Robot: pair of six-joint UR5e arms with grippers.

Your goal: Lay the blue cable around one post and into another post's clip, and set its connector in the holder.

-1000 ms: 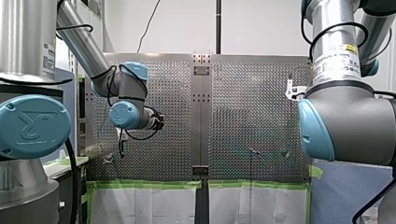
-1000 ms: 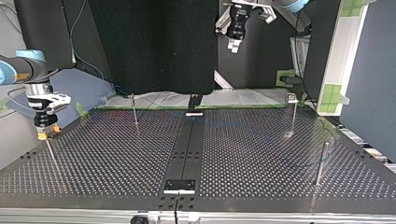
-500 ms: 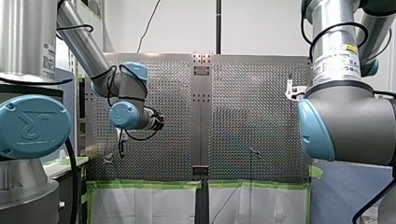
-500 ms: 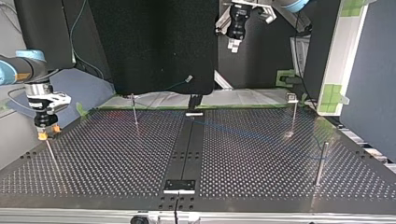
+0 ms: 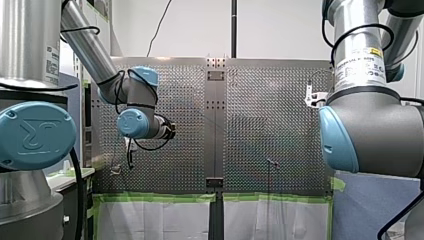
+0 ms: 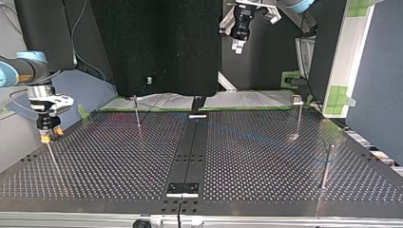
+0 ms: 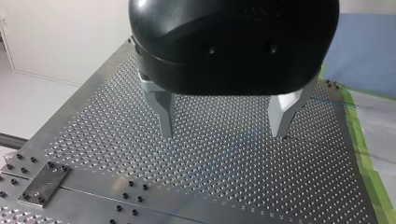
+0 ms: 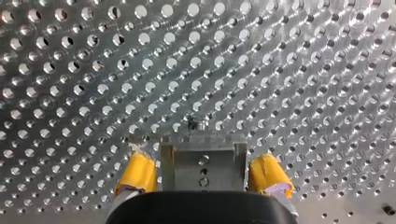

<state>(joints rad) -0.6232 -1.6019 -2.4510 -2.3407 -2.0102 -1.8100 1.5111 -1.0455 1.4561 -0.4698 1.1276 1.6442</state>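
Connector (image 6: 148, 80) is swinging further toward top view's left | left claw (image 7: 224, 134), right claw (image 8: 201, 165) are gaping, empty | you: be waiting till it settles.

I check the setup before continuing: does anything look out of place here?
The thin blue cable is only a faint streak across the perforated metal table, ungripped; a small pale piece, perhaps its connector, hangs before the black cloth.
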